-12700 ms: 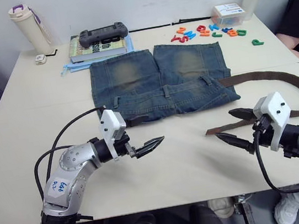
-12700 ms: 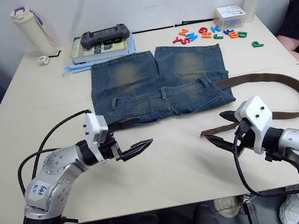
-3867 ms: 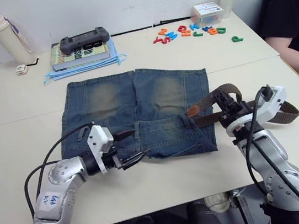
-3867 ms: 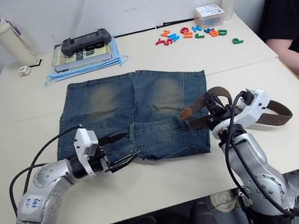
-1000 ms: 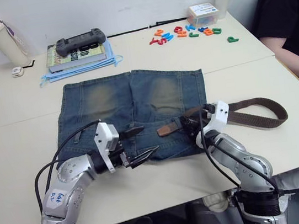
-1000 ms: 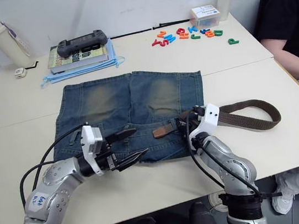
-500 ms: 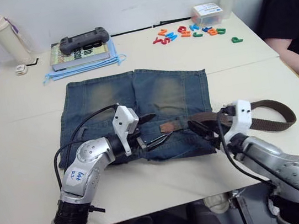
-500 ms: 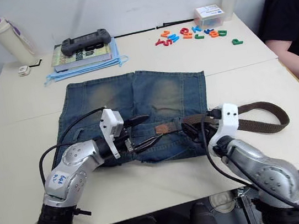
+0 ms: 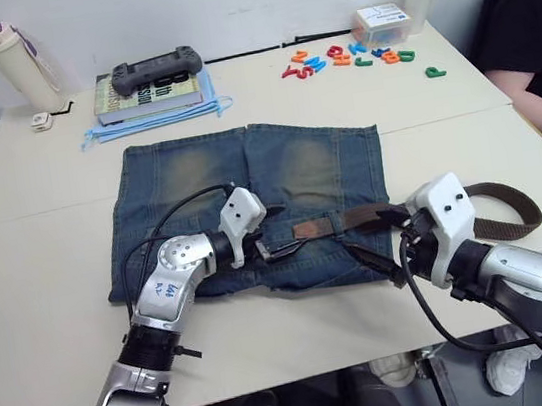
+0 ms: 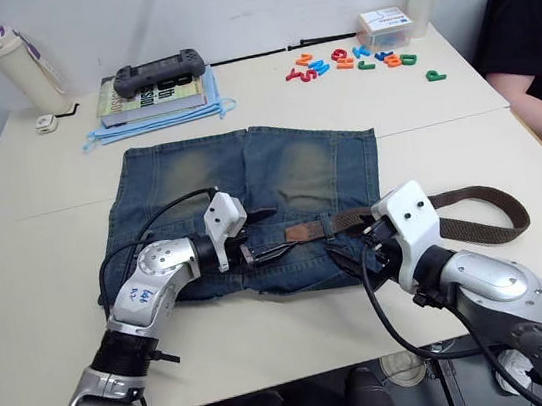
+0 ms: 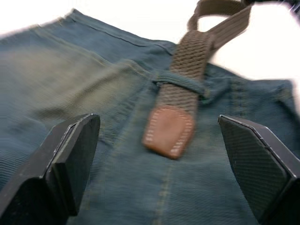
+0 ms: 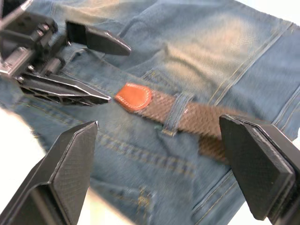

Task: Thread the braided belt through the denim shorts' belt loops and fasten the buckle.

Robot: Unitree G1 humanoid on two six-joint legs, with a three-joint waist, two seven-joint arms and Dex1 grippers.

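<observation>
Beige table [image 9: 47,265] under denim shorts [image 9: 198,188], braided belt [image 9: 501,221] through one belt loop [image 11: 183,83] on shorts, left gripper [image 9: 282,245] spread wide over the shorts beside belt tip, right gripper [image 12: 159,173] wide too, above the shorts.

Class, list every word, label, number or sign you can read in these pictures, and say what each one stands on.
Handwritten blue marks on a white sticker on the left arm: too blurred to read.
Large print on the book cover under the game controller: mostly covered, not readable.
Print on the small box at the table's far edge: too small to read.
Loose coloured plastic letters beside the box: one green "P" lies apart; the others cannot be told.
</observation>
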